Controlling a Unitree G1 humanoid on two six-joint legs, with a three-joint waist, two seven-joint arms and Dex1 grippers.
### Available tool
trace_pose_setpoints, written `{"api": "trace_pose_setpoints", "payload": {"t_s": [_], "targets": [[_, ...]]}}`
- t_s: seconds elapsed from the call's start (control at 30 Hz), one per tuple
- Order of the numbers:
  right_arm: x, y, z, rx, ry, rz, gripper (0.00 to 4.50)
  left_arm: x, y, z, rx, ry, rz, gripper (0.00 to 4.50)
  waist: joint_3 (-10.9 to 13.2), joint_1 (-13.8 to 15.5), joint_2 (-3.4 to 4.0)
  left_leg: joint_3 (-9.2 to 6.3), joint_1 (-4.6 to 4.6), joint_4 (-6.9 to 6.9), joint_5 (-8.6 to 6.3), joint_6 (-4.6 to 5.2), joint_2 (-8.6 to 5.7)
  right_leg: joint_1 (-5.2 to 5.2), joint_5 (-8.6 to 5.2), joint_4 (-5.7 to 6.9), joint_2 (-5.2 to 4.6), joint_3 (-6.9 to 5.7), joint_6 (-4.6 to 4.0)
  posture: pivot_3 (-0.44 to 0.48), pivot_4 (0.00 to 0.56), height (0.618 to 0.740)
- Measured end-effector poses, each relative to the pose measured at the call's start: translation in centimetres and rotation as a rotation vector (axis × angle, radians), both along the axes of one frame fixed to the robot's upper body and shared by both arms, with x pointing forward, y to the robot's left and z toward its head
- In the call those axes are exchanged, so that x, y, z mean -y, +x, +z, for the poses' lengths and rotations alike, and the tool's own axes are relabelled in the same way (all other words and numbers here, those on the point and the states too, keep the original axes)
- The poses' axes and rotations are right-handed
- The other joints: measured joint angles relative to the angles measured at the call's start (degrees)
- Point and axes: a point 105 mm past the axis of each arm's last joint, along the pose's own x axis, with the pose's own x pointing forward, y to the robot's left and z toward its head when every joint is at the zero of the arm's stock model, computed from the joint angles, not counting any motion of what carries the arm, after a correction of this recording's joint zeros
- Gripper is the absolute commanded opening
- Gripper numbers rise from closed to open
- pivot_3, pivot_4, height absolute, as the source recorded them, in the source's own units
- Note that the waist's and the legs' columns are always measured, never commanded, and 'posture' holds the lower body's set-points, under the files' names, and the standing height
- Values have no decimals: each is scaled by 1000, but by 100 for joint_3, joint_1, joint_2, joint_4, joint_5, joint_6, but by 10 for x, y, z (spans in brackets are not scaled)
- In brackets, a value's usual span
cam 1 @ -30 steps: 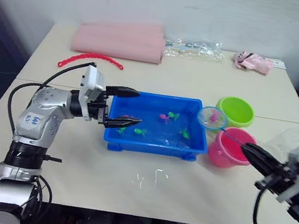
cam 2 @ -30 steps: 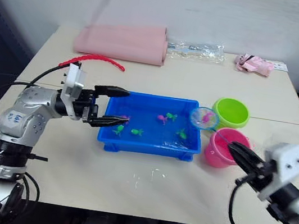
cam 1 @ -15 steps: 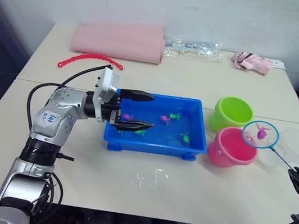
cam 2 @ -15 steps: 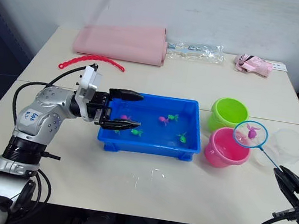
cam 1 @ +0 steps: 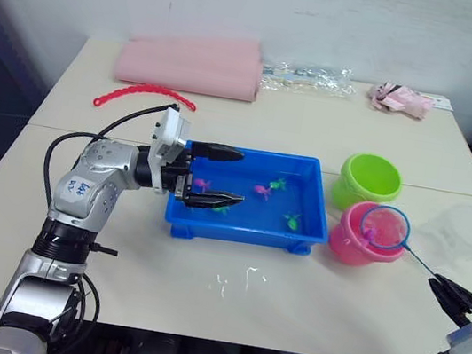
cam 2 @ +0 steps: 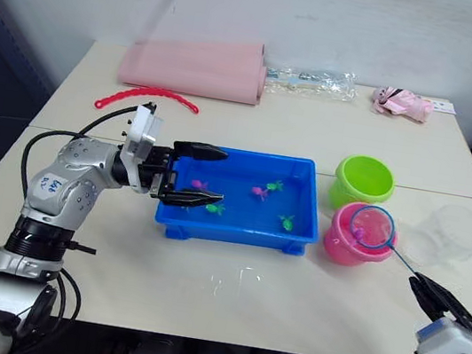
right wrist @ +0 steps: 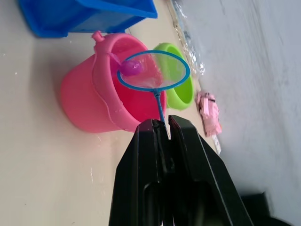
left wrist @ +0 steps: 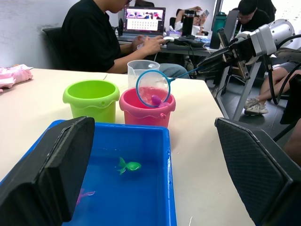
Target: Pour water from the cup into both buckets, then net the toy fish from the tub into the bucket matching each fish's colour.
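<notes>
The blue tub (cam 1: 245,231) sits mid-table holding water and several small toy fish, among them a pink one (cam 1: 261,188) and a green one (cam 1: 292,221). My left gripper (cam 1: 232,176) hovers open over the tub's left end. My right gripper (right wrist: 164,124) is shut on the thin handle of the net (cam 1: 384,228). The blue hoop hangs over the pink bucket (cam 1: 352,247) with a pink fish (right wrist: 130,68) in its mesh. The green bucket (cam 1: 371,176) stands just behind the pink one. The clear cup (cam 1: 461,231) stands to the right of both buckets.
At the table's back lie a folded pink cloth (cam 1: 191,60), a red beaded strip (cam 1: 146,95), a crinkled clear bag (cam 1: 310,76) and a small pink packet (cam 1: 399,98). Water drops (cam 1: 233,280) spot the table before the tub. People sit at a desk (left wrist: 141,28) beyond.
The net with the pink fish swung from the tub's right end out past the pink bucket, then back over it. My left gripper shifted right over the tub, then held still.
</notes>
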Motion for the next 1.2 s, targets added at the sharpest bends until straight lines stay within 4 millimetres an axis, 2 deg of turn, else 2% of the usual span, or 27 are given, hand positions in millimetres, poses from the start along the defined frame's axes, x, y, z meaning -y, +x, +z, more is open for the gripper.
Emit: {"api": "trace_pose_setpoints", "payload": {"t_s": [0.13,0.27,0.4,0.6,0.67,0.83,1.0,1.1,1.2], "targets": [[-5,6,3,92,-151,41,0,0,0,-2,-10,0,5,4457,0,-12,0,-1,0,1,3,-5,1,0,0,1,0,0,0,0,150,740],[0,11,9,150,-268,28,0,0,0,-2,-9,1,5,4457,0,-6,0,-2,0,1,4,-7,0,1,0,0,0,0,0,0,150,740],[6,11,8,172,-299,15,0,0,0,-2,-10,0,6,4457,0,-10,0,-2,0,1,4,-7,0,1,0,0,0,0,0,0,150,740],[7,14,17,216,-286,12,0,-2,0,-5,-19,1,11,4457,0,-65,0,-2,1,3,5,-7,1,2,0,2,1,0,0,0,150,740],[3,17,23,226,-192,10,0,-4,-1,-7,-25,3,18,4457,0,-109,0,-4,1,3,5,-6,2,4,0,1,1,-1,0,0,150,740],[-22,32,46,181,264,75,0,-19,1,-15,-49,3,80,4457,0,-165,0,-7,5,4,7,-4,11,5,0,7,0,-1,-1,0,150,740],[-56,54,84,91,587,219,0,-41,5,-11,-41,-32,204,4457,0,-137,1,-17,3,8,7,2,8,9,0,10,-28,-10,-2,0,150,740],[-75,68,87,-22,699,269,0,-60,4,-16,-46,-25,299,4457,-1,-117,-1,-22,-4,8,4,3,6,7,0,5,-29,-16,-2,0,150,740],[-88,83,79,-141,755,274,0,-77,1,-18,-35,-11,375,4457,-1,-109,-2,-20,-9,9,2,7,3,4,0,3,-33,-18,-2,0,150,740]]}}
